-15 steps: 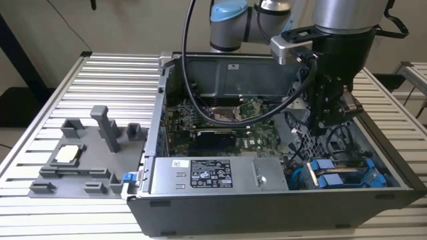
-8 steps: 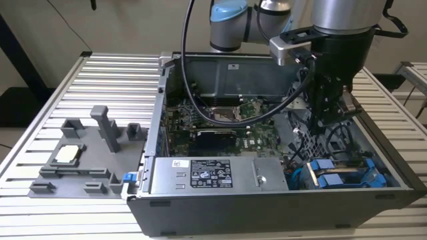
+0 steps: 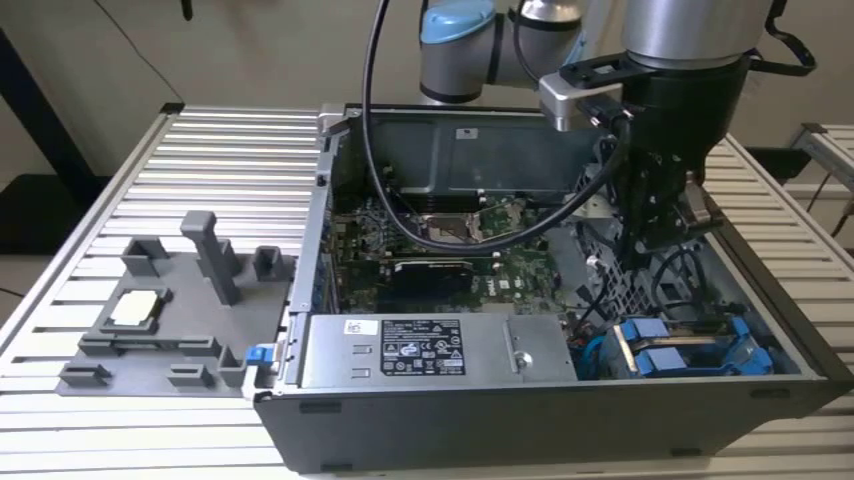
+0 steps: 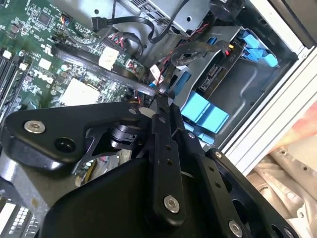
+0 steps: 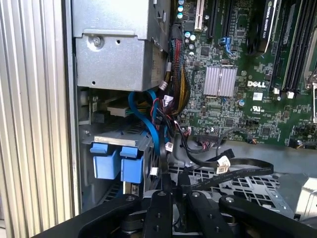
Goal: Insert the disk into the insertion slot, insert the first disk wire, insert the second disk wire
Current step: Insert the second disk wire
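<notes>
Wiring the seated disk (image 3: 674, 350).
My pincer (image 4: 159, 95) seems clamped on the disk wire (image 5: 242, 171); keep its plug square.

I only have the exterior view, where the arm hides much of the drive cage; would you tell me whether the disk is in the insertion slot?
Observer: Yes; in the second wrist view the disk lies inside the insertion slot, blue carrier tabs at its opening.
Operator: Thank you. What lies by the gripper?
Observer: In the first wrist view a flat black cable crosses the perforated cage beside it.
</notes>
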Tool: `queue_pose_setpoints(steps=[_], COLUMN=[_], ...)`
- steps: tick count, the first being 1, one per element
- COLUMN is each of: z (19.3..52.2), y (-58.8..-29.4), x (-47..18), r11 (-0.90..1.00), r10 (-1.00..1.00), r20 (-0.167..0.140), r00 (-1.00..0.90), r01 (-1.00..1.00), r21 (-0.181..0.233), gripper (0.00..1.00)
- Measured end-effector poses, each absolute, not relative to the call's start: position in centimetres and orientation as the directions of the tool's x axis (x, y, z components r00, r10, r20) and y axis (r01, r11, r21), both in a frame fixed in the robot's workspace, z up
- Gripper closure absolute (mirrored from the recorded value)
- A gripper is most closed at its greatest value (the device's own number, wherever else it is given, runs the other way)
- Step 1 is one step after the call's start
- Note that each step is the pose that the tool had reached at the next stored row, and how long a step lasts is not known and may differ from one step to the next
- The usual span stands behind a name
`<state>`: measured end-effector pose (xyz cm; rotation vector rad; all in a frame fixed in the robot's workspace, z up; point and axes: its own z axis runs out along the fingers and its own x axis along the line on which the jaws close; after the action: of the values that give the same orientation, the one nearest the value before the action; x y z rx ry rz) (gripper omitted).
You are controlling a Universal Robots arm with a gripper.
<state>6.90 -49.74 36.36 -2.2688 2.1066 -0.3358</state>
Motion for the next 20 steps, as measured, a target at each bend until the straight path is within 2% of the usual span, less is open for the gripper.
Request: queue_pose_setpoints(steps=[20], z=[36.3], y=[-52.1], x=[9.0], r11=[-0.085], r10=[-0.988], r20=[0.137], r00=[0.064], r01=[-0.986], r21=[-0.146], gripper=[0.84])
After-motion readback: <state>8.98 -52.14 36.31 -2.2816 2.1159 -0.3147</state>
